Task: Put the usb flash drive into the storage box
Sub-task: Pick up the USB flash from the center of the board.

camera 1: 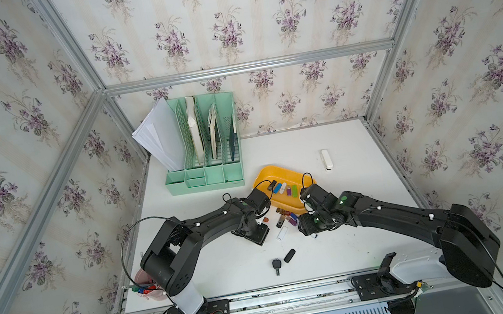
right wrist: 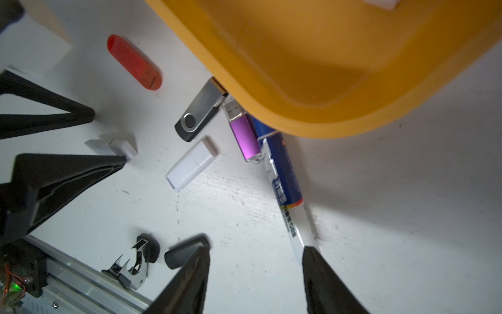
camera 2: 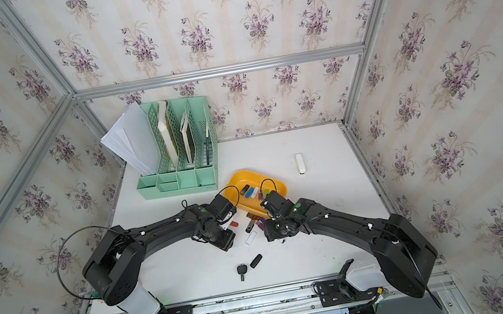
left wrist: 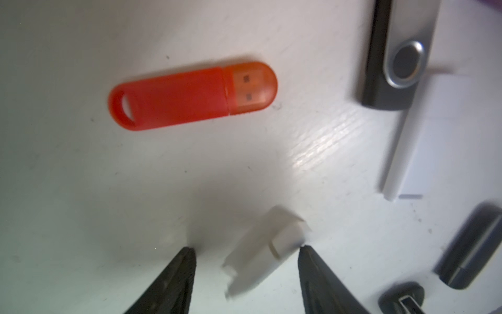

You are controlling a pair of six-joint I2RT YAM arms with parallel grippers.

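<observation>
Left gripper [left wrist: 245,250] fingers sit spread either side of a small white usb flash drive [left wrist: 262,252] lying on the table [left wrist: 68,190]. One tip touches its end, no squeeze. It's a bit blurry, so it might only be a cap. Red drive [left wrist: 190,95] lies just beyond. Right gripper [right wrist: 256,244] is spread too, nothing between, one tip by a blue-and-white tube [right wrist: 285,179]. Storage box [camera 1: 263,176] sits near, several drives [camera 1: 282,188] inside.

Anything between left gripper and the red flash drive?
Left wrist view: bare table between left gripper and red flash drive; a white piece sits between the fingers.
</observation>
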